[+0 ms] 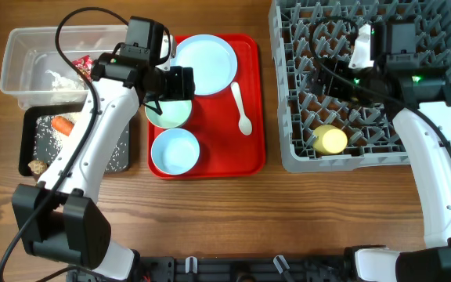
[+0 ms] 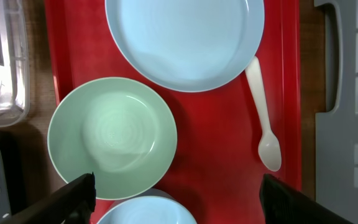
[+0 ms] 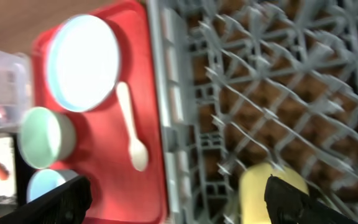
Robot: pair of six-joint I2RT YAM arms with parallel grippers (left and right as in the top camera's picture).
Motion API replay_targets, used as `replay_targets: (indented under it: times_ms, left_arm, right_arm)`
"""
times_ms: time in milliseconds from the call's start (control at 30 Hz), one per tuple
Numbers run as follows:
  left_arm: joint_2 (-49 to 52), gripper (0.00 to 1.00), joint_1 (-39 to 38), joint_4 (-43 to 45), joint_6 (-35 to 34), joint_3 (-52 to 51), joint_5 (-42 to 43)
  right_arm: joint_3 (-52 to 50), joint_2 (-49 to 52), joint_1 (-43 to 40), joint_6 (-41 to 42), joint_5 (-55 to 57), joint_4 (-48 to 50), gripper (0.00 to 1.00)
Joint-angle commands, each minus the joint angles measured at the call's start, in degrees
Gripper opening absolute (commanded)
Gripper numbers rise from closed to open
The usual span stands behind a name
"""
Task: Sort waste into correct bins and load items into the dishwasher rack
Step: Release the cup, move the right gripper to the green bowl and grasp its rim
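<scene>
The yellow cup (image 1: 331,140) lies in the rack (image 1: 296,47), at its near-left corner. Left of the rack, the red tray (image 1: 253,149) holds the plate (image 1: 203,64) at the far end, a mint bowl (image 1: 169,112), a blue bowl (image 1: 174,150) nearest, and the spoon (image 1: 240,108) on the right. The left gripper (image 2: 178,183) hangs wide open over the mint bowl. The right gripper (image 3: 178,186), also spread wide and empty, is above the rack.

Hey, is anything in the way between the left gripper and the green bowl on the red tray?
Nothing visible. The left gripper is open above the green bowl, whose inside is empty. The plate and the blue bowl lie close beside its rim, which may crowd the grasp; the spoon lies apart.
</scene>
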Motion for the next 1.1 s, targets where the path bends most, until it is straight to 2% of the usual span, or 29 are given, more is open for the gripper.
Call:
replay_targets:
  times_ms: [0, 133, 300, 400, 700, 833, 1067]
  left_arm:
    - [0.3, 0.81, -0.8, 0.2, 1.2, 0.2, 0.5]
    - [0.2, 0.8, -0.3, 0.1, 0.2, 0.2, -1.0]
    - [-1.7, 0.86, 2.0, 0.2, -3.6, 0.2, -1.3]
    - [-4.8, 0.86, 2.5, 0.2, -3.6, 0.3, -2.6]
    - [-13.5, 0.88, 7.1, 0.1, -5.6, 0.3, -4.9]
    - [-14.0, 0.88, 10.1, -0.3, -5.8, 0.3, -4.9]
    - [-13.9, 0.88, 14.6, -1.1, -9.3, 0.3, -4.9]
  right_arm:
    - [0.8, -0.4, 1.7, -0.3, -8.2, 3.6, 0.91]
    - [0.7, 0.4, 6.2, 5.0, -8.1, 10.1, 0.92]
    - [0.7, 3.8, 13.1, 11.5, -5.5, 17.9, 0.91]
    - [0.7, 7.4, 17.6, 15.9, -1.9, 22.4, 0.91]
    - [0.7, 20.0, 25.3, 22.8, -1.9, 36.1, 0.91]
    - [0.7, 24.2, 27.1, 25.8, -2.3, 38.8, 0.87]
    - [0.7, 29.6, 29.7, 27.7, -1.7, 41.9, 0.74]
